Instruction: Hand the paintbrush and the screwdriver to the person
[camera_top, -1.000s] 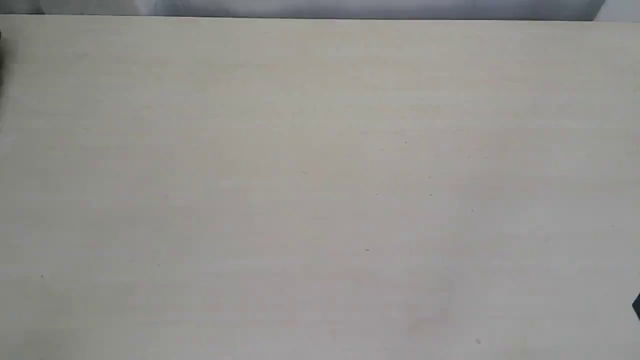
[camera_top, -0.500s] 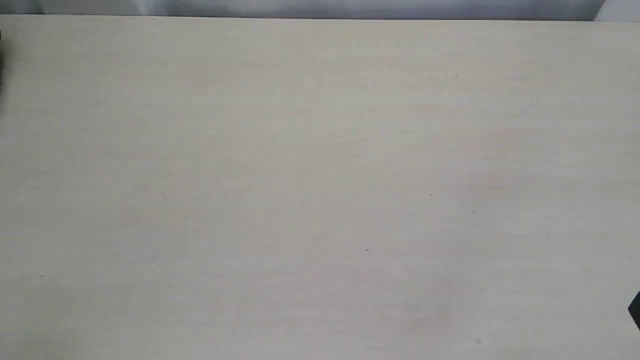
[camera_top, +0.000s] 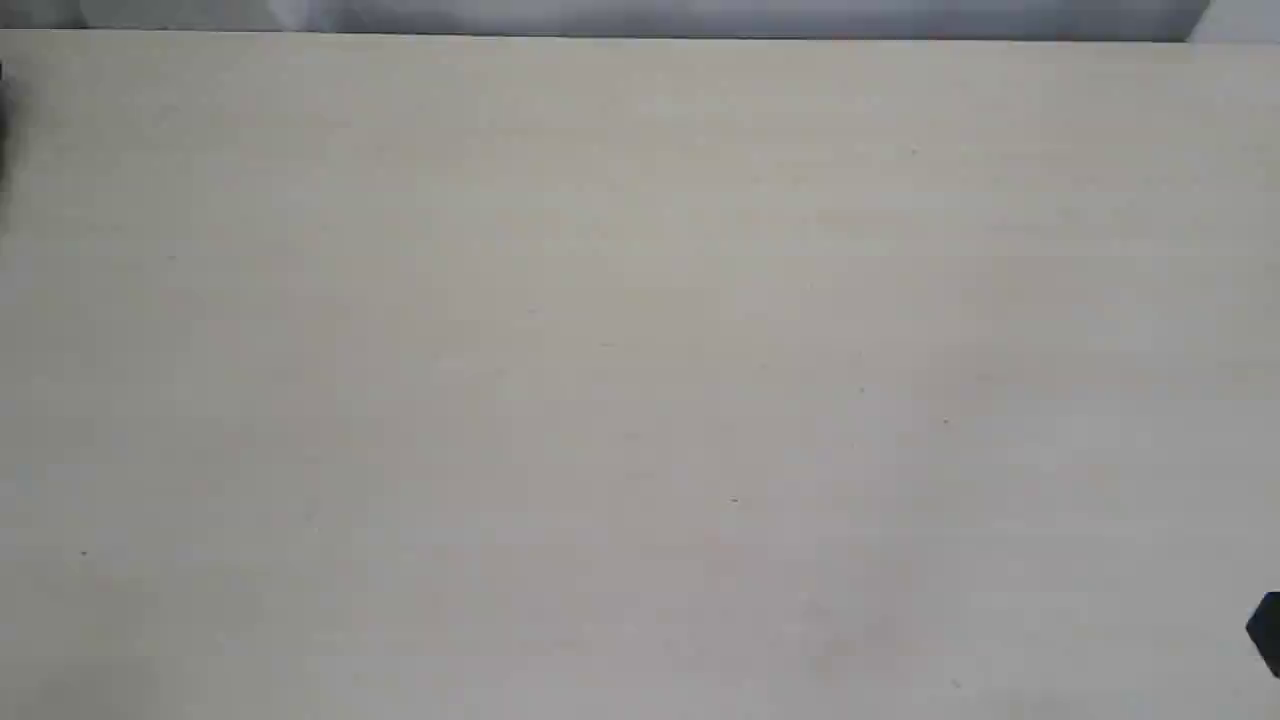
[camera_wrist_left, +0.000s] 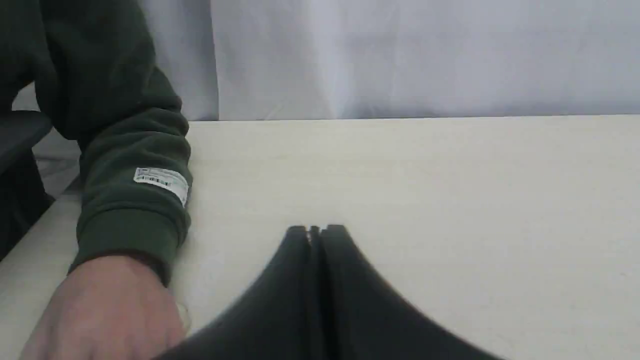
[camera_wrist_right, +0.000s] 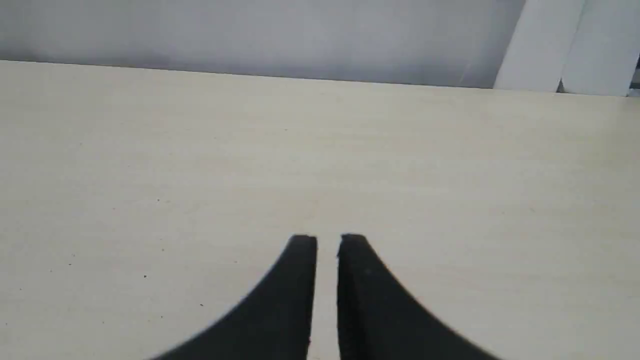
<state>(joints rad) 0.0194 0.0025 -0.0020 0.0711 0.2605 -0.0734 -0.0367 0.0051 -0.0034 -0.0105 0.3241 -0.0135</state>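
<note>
Change: dark shape (camera_top: 1266, 632) at tabletop (camera_top: 640, 350) right edge, pushed further in than a moment ago.
Person (camera_wrist_left: 125, 210): dark green sleeve, white label (camera_wrist_left: 162, 182), bare skin resting at a tabletop corner.
Left hand (camera_wrist_left: 315, 229): fingers pressed together, empty.
Right hand (camera_wrist_right: 327, 239): slim gap, empty.
Paintbrush, screwdriver: whereabouts cannot be told.

table (camera_top: 640, 380): pale wood-grain, fills most of frame | backdrop (camera_top: 700, 16): grey-white strip along top edge | light: soft, even
</note>
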